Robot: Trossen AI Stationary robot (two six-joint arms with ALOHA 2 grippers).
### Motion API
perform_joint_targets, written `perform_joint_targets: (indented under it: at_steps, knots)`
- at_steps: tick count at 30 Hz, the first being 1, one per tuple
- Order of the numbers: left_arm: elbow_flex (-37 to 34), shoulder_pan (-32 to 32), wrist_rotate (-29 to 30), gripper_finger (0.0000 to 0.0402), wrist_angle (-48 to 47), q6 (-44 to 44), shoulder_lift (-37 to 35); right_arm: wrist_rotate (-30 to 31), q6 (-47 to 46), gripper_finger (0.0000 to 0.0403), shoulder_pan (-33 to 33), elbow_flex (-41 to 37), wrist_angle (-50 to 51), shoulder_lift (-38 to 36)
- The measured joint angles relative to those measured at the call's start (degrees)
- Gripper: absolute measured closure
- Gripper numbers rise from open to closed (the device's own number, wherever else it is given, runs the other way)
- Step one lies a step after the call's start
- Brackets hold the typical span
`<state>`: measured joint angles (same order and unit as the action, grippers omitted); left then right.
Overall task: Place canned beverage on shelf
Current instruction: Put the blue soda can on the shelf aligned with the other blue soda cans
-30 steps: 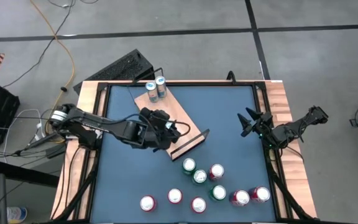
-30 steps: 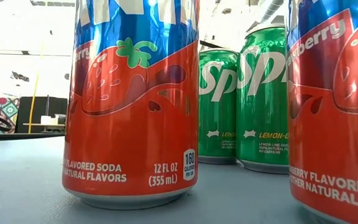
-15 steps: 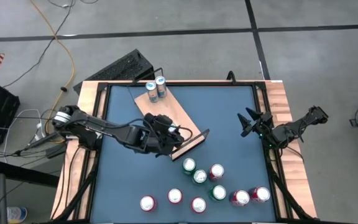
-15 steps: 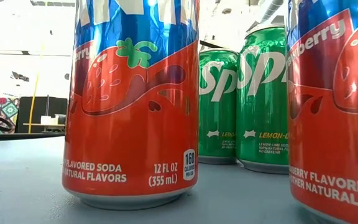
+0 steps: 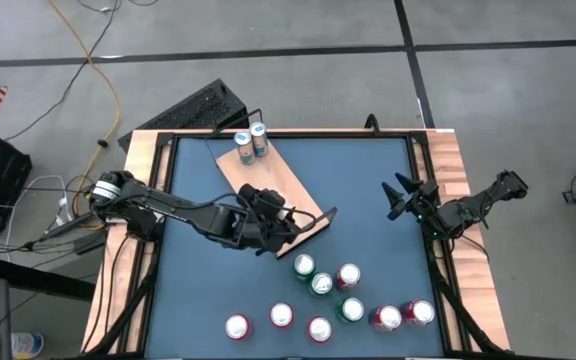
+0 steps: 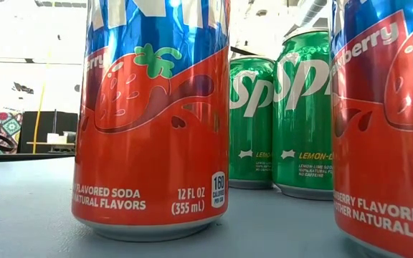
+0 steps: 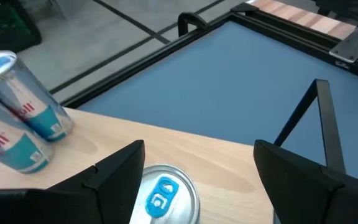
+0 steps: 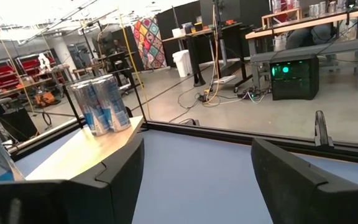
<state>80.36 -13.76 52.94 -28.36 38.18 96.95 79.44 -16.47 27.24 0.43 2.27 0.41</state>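
Observation:
The shelf, a light-wood board, lies slantwise on the blue table, with a black rail at its near right end. Two slim blue-and-silver cans stand on its far end and also show in the left wrist view. My left gripper hovers over the shelf's near half, open. A slim can's top shows between its fingers, close to one finger and well apart from the other. The can stands upright on the board. My right gripper waits open at the table's right side. My left gripper stands around the upright can from the table's left side, slanting down. The can's top lies right beside one finger, and the picture's lower edge cuts off its side. I cannot tell whether that finger touches it.
Several red and green cans stand in a loose group near the table's front edge, and two of the kinds fill the low view. A black computer case lies past the far left corner. Bare blue table lies between shelf and right arm.
My left gripper has gone along the shelf toward its railed end, toward the table's right and near edges, sinking slightly. The shelf and the two far cans have stayed put.

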Motion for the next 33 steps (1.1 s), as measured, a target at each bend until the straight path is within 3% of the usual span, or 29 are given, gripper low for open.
perform_joint_targets:
  at_steps: [16, 22, 29, 33]
  knots:
    - [0.9, 2.2, -4.1, 0.0113, 0.7, 1.1, -0.4, 0.0, -0.1, 0.0121, 0.0, 0.0, 0.0, 0.0]
    - [4.6, 4.1, -9.6, 0.0113, -1.0, 0.1, -0.5, 0.0, -0.2, 0.0121, 0.0, 0.0, 0.0, 0.0]
    - [5.7, 6.5, -17.4, 0.0113, -4.6, 5.4, -0.5, 0.0, -0.1, 0.0121, 0.0, 0.0, 0.0, 0.0]
    - [5.7, 7.0, -18.8, 0.0113, -8.1, 8.7, -0.5, 0.0, 0.1, 0.0121, 0.0, 0.0, 0.0, 0.0]
